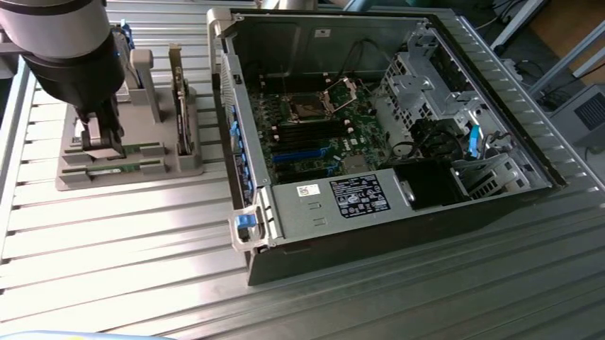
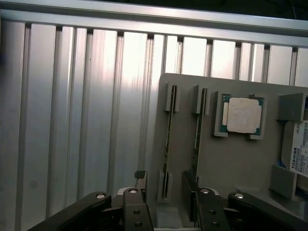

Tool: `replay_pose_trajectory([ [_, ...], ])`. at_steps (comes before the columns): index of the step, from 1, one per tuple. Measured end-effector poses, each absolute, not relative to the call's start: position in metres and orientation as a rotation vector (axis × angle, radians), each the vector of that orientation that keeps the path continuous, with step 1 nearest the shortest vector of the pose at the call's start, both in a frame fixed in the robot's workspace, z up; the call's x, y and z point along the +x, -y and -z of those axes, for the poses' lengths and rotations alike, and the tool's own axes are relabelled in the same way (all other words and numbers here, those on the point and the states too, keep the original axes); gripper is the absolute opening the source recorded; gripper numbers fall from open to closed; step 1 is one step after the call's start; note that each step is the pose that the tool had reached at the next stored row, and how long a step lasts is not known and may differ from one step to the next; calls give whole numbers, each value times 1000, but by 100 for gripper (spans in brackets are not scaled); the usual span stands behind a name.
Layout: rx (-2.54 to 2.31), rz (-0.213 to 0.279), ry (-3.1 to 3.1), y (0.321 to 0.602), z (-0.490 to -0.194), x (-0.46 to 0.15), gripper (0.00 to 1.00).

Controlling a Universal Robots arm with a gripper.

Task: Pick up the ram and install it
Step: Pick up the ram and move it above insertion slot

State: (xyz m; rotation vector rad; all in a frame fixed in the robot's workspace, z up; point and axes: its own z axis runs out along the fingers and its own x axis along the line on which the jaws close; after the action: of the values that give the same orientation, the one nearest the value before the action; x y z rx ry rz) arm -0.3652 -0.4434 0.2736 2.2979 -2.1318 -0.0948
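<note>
Two rams stand on edge in slots of a grey holder (image 2: 231, 159). In the wrist view, one ram (image 2: 167, 139) runs in line with the gap between the fingers of my open gripper (image 2: 165, 192), and the other ram (image 2: 198, 127) stands beside it, nearer the right finger. Nothing is held. In the exterior view my gripper (image 1: 99, 145) hangs over the holder (image 1: 76, 177) at that view's left. An expansion card stands to the right of the gripper there. The open computer case (image 1: 312, 205) with its motherboard (image 1: 321, 127) lies at the exterior view's right.
On the same holder lie a square silver processor (image 2: 243, 115) and a hard drive (image 2: 299, 154) with a white label. Everything rests on a ribbed metal table (image 1: 113, 255). The case's power supply (image 1: 359, 195) and drive cage (image 1: 421, 78) stand around the motherboard.
</note>
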Motion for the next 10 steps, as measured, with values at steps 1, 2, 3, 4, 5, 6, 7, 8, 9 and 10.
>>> replay_pose_trajectory([
  [1, 2298, 95, 2132, 443, -272, -367, 42],
  [2, 2298, 95, 2132, 443, -270, -369, 42],
  [3, 2298, 95, 2132, 443, -269, -369, 42],
  [4, 2298, 95, 2132, 443, -268, -369, 42],
  [5, 2298, 95, 2132, 443, -264, -370, 42],
  [6, 2298, 95, 2132, 443, -262, -370, 42],
  [7, 2298, 95, 2132, 443, -259, -370, 42],
  [8, 2298, 95, 2132, 443, -257, -370, 42],
  [9, 2298, 95, 2132, 443, -255, -370, 42],
  [10, 2298, 95, 2132, 443, -253, -370, 42],
])
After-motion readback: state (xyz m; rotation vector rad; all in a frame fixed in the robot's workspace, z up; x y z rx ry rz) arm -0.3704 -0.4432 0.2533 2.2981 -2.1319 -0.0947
